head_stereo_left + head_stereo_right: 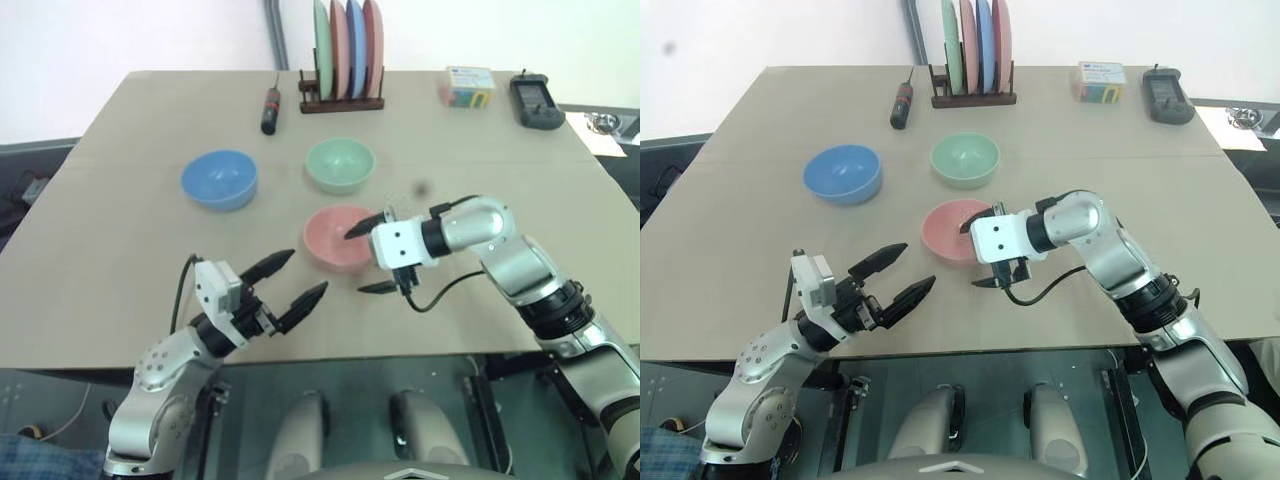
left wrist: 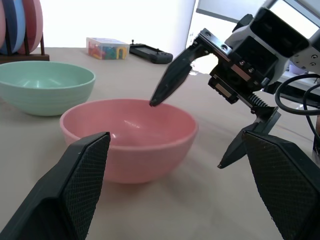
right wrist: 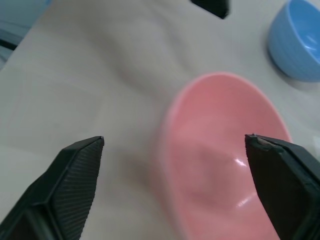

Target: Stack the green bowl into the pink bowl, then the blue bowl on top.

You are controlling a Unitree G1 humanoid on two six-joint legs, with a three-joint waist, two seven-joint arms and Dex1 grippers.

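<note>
The right gripper (image 1: 368,257) is hanging wide open at the pink bowl (image 1: 334,238), one finger reaching over the bowl's near rim and the other sitting outside the wall, low by the counter (image 1: 120,260); it is gripping nothing, and the right wrist view is showing the bowl's rim lying between the two spread fingers. The left gripper (image 1: 297,281) is hovering over the counter's near edge with its fingers also spread apart and empty, pointing toward the pink bowl, which is standing just ahead of it. The green bowl (image 1: 340,164) is sitting upright just beyond the pink bowl, on the far side from both grippers, close to it but apart. The blue bowl (image 1: 219,179) is resting farther off, beyond the left gripper and well apart from the right one. All three bowls are standing empty and separate. A rack of plates (image 1: 345,55) is standing at the counter's far edge, with a screwdriver (image 1: 270,108) lying beside it.
</note>
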